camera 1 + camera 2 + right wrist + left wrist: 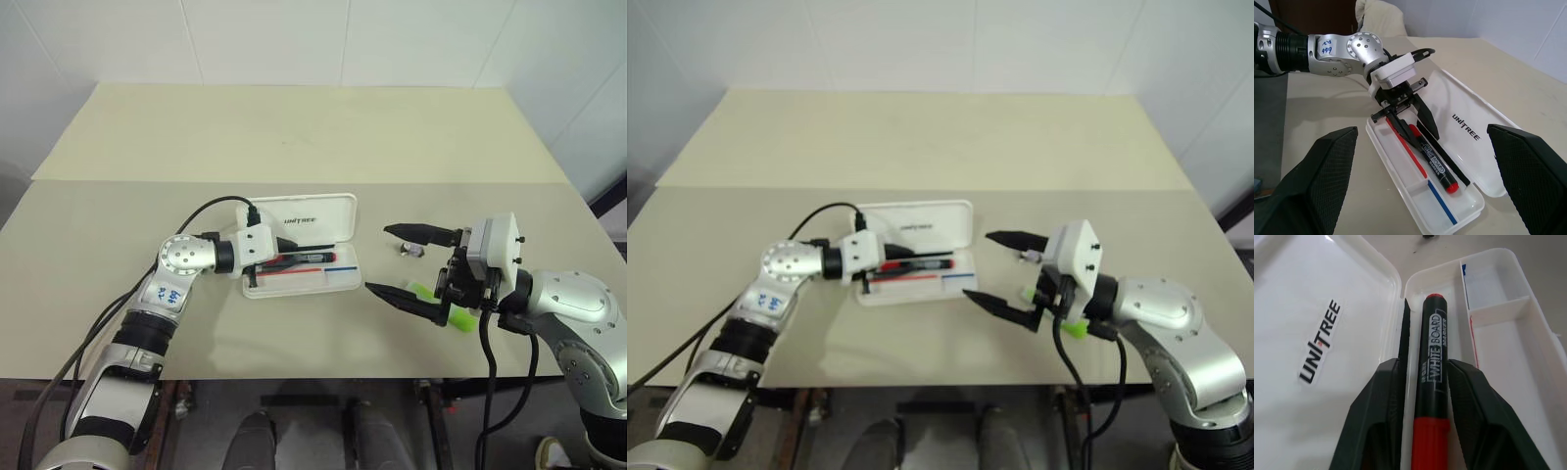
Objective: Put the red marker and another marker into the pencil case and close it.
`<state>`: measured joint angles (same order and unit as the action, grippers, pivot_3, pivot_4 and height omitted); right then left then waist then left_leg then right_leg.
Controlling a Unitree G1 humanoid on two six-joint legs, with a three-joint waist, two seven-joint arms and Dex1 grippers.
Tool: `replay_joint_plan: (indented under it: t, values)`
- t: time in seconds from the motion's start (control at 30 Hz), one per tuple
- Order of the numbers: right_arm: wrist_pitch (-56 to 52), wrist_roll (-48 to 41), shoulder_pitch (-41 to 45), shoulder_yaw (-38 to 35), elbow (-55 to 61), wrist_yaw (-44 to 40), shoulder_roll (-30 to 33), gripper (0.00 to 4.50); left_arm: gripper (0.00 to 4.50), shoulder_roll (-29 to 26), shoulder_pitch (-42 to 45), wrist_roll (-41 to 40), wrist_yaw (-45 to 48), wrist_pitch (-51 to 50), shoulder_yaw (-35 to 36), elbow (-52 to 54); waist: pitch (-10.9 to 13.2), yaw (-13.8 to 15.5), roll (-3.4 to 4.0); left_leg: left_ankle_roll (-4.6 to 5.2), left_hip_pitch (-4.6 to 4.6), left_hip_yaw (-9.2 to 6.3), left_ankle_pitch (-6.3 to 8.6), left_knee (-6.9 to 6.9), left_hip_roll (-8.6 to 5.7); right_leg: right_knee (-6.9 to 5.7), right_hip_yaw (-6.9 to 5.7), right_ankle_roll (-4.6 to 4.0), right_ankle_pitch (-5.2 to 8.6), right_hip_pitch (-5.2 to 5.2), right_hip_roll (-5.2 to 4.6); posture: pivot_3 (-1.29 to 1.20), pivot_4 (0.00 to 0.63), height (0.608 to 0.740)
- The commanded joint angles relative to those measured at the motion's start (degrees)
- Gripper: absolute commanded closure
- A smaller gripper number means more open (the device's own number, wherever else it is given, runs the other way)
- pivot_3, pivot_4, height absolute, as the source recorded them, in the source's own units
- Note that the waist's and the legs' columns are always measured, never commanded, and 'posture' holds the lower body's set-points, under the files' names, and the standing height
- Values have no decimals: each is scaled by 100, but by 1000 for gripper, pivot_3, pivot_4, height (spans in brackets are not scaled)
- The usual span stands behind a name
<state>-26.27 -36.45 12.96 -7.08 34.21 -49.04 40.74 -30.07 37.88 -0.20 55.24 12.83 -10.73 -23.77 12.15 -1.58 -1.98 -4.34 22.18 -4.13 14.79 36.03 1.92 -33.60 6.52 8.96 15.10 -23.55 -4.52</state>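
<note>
My left gripper (1418, 128) reaches into the open pencil case (345, 281) at centre frame in the head views, forearm coming in from lower left, wrist bent toward the right. Fingers (1382, 421) straddle the red marker (1431, 382), one on each side of the barrel. From the wrist camera, narrow gaps show between the pads and the barrel near the tips; I cannot tell whether the fingers press it lower down. Jaws are narrowly parted.

The red marker lies lengthwise in the case's long compartment, next to the hinge side. Black barrel, white "WHITE BOARD MARKER" print, red cap toward my wrist, small red end at the far tip.

The pencil case is white hard plastic with rounded corners. Its lid lies flat, folded back toward the upper part of the frame, dark "UNITREE" lettering on the inside. The tray has a thin red stripe, a blue stripe and a small partitioned cell at its right end.

My right gripper (400, 262) sits right of centre, just beside the case, pointing left, roughly level, jaws spread wide with nothing between them.

The green highlighter (460, 317) lies on the beige table (294, 137) under my right wrist, partly hidden. A small grey metallic object (412, 250) rests near the upper right finger.
</note>
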Motion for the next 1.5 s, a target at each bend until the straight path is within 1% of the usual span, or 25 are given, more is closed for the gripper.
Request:
replay_joint_plan:
  t: [0.03,0.13,0.23,0.27,0.33,0.43,0.57,0.6,0.7,0.8,0.9,1.0,1.1,1.3,1.5]
  values:
    - [126,-9,46,-46,56,47,-39,0,2958,14,16,-157,141,-12,43,326,0,-5,0,0,0,0,0,-2,0,-2,0,3,-2,-2,0,0,150,740]
    - [142,11,43,-41,23,36,-58,0,2958,10,-86,-441,348,-202,111,711,0,-1,0,0,0,0,1,-5,0,-5,-1,14,-7,-3,0,0,150,740]
    - [151,18,20,-57,-28,24,-92,0,2958,-48,-260,-919,547,-773,282,1291,0,-3,0,-1,1,0,2,-4,0,-4,-1,14,-7,-3,0,0,150,740]
    - [157,19,-1,-70,-42,16,-94,0,2790,-90,-315,-1013,593,-960,314,1458,0,-3,0,-1,1,0,2,-4,0,-5,-1,14,-7,-3,0,0,150,740]
    - [143,-3,-47,-128,-86,44,-120,0,2384,-184,-418,-1141,653,-1187,381,1738,0,-5,0,-1,0,-1,2,-3,0,-7,-1,13,-7,-3,0,0,150,740]
    - [121,-53,-186,-322,-257,111,-156,0,1443,-332,-586,-1421,731,-1533,527,2160,0,-13,0,-1,-2,0,2,-1,0,-6,-1,-2,1,-2,0,0,150,740]
    - [258,181,-780,-737,-736,-30,70,0,99,-758,-1000,-2198,1191,-1960,979,2886,0,-10,0,-1,0,0,2,-3,0,-5,-1,-13,7,-2,0,0,150,740]
    - [283,198,-904,-834,-822,-67,119,0,13,-867,-1061,-2251,1204,-2008,1075,2979,0,-7,0,0,-1,0,2,-5,0,-5,-1,-14,8,-2,0,0,150,740]
    - [397,269,-1309,-1149,-1147,-248,260,0,13,-1139,-1253,-2557,1136,-2264,1483,3348,1,-4,1,0,0,-1,3,-4,0,-4,0,-20,12,-2,-1,0,150,740]
    - [521,355,-1548,-1279,-1362,-404,356,0,13,-1381,-1440,-2776,1167,-2473,1759,3614,1,-13,1,0,-2,0,3,1,0,-2,1,-30,17,1,-1,0,150,740]
    - [588,395,-1673,-1320,-1496,-543,413,0,13,-1541,-1581,-3006,1154,-2768,1935,3785,1,-44,1,1,-7,2,2,3,0,3,3,-31,18,4,0,0,150,740]
    - [763,581,-1854,-1272,-1878,-798,506,0,13,-1906,-1938,-3217,1536,-2968,2116,3908,1,-79,1,3,-8,2,1,3,1,5,4,-34,20,5,0,0,150,740]
    - [894,675,-1813,-1168,-2223,-974,550,0,13,-2135,-2021,-3216,1751,-2928,2216,3701,1,-79,1,2,-7,3,1,3,1,8,4,-38,22,4,0,0,150,740]
    - [1137,951,-1510,-963,-2930,-1176,498,0,13,-2221,-1902,-2958,1960,-2559,2205,3222,1,-81,1,2,-7,4,1,4,1,10,4,-39,22,5,0,0,150,740]
    - [1232,1061,-1301,-732,-3321,-1297,410,0,13,-2216,-1749,-2932,2056,-2478,2101,3109,2,-97,2,2,-4,3,1,-2,1,8,4,-38,22,3,0,0,150,740]
